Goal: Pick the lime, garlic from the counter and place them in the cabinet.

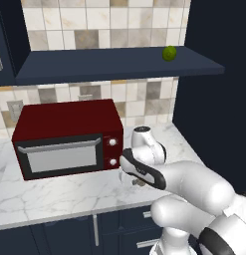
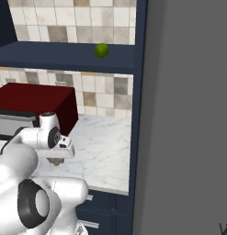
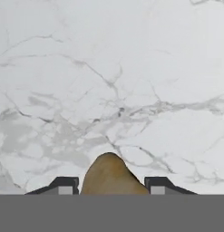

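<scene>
Tan-brown and lumpy, the garlic (image 3: 112, 176) sits between the two dark fingertips (image 3: 63, 185) of the gripper (image 3: 111, 186) in the hand view, on the counter (image 3: 131, 68); the tips stand just beside its flanks, but whether they press on it cannot be told. From the left base view the gripper (image 1: 137, 182) points down at the marble counter (image 1: 55, 191) just in front of the red microwave's (image 1: 69, 137) right end, with a small brown lump (image 1: 140, 183) beneath the hand. The right base view shows the same lump (image 2: 55, 161) under the gripper (image 2: 57, 158). The lime (image 1: 169, 53) rests on the shelf board of the dark navy cabinet (image 1: 114, 65), near its right end, before the tiled wall (image 1: 94, 22). Navy drawers (image 1: 134, 219) run under the counter's edge.
</scene>
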### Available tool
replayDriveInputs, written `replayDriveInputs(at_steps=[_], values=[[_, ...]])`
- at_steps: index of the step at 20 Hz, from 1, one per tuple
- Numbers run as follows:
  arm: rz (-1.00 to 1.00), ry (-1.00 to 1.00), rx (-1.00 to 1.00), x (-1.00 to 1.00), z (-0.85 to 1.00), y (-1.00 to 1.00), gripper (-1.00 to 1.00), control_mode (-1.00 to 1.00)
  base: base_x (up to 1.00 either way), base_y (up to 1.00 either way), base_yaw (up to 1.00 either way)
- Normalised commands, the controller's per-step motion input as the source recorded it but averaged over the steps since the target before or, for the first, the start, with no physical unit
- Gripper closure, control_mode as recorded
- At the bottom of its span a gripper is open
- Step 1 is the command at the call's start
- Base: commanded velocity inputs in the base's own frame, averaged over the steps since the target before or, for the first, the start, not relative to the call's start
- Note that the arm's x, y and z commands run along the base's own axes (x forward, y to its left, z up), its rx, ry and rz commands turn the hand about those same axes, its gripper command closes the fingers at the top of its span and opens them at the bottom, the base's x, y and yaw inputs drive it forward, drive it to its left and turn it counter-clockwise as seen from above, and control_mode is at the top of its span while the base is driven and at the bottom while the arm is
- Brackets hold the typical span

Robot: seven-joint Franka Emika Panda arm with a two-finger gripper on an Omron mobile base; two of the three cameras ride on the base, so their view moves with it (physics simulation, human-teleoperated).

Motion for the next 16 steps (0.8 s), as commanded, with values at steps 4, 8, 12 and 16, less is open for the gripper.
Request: replayDriveInputs(at_steps=[4,8,12,16], values=[[0.0,-0.01,0.07,-0.31,1.0,0.0,1.0,-1.0,0.0,0.0,0.0],[0.0,0.0,0.07,-0.21,1.0,0.0,1.0,-1.0,0.0,0.0,0.0],[0.0,0.0,0.0,-0.15,1.0,0.0,1.0,-1.0,0.0,0.0,0.0],[0.0,0.0,0.0,-0.16,1.0,0.0,1.0,-1.0,0.0,0.0,0.0]])
